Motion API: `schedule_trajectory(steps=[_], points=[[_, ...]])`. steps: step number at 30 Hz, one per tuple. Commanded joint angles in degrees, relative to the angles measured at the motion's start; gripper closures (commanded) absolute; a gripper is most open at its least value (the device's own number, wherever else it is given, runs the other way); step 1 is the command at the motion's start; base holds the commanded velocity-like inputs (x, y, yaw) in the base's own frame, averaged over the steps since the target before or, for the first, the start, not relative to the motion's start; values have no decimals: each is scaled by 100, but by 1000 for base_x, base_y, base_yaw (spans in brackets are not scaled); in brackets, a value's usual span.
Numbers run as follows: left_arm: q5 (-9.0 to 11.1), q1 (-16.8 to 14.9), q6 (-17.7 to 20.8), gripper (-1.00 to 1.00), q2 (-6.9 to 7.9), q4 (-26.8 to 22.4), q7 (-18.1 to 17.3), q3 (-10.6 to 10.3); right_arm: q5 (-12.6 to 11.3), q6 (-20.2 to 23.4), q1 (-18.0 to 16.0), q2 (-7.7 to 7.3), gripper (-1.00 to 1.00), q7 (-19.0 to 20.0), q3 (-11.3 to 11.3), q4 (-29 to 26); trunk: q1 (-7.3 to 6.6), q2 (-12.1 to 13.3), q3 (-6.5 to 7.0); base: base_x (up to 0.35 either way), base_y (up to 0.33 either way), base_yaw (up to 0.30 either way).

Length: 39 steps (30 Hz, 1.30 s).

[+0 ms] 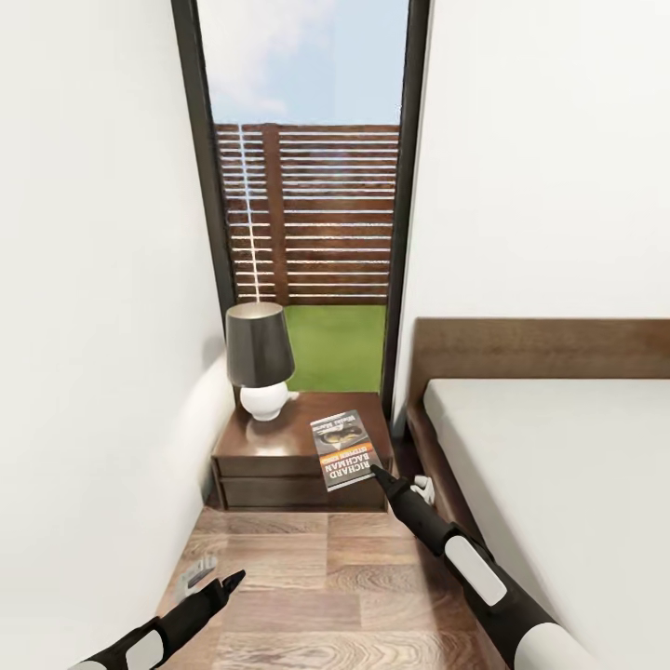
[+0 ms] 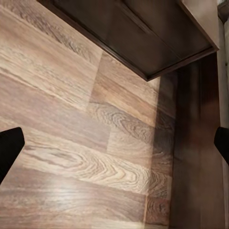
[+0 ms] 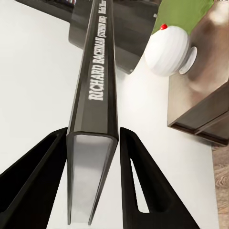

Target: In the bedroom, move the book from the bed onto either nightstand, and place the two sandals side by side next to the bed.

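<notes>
The book [image 1: 342, 451], a dark paperback with an orange band, hangs tilted over the front right corner of the nightstand [image 1: 270, 456], cover towards the head camera. My right gripper [image 1: 380, 473] is shut on its lower edge. In the right wrist view the book [image 3: 93, 95] stands spine-on between the two black fingers [image 3: 43, 167]. The bed [image 1: 558, 465] lies to the right. My left gripper [image 1: 233, 582] hovers open low over the floor, its fingertips [image 2: 9, 148] far apart. The two sandals are out of view.
A lamp [image 1: 261, 358] with a dark shade and white base [image 3: 169, 50] stands at the nightstand's back left. A tall black-framed window [image 1: 307, 214] rises behind it. White walls close in on the left. Wood-plank floor [image 2: 71, 143] runs between wall and bed.
</notes>
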Motion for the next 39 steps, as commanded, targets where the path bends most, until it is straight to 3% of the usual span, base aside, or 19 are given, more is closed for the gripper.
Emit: schedule_trajectory(steps=[1, 39], points=[[-35, -5, -11, -100, 1, 8, -21, 46, -62, 25, -5, -6, 100, 7, 20, 0, 1, -2, -6, 176, 0, 0], [-35, -5, -11, -100, 1, 8, -21, 46, -62, 25, -6, -6, 100, 6, 13, 0, 1, -2, -6, 176, 0, 0]])
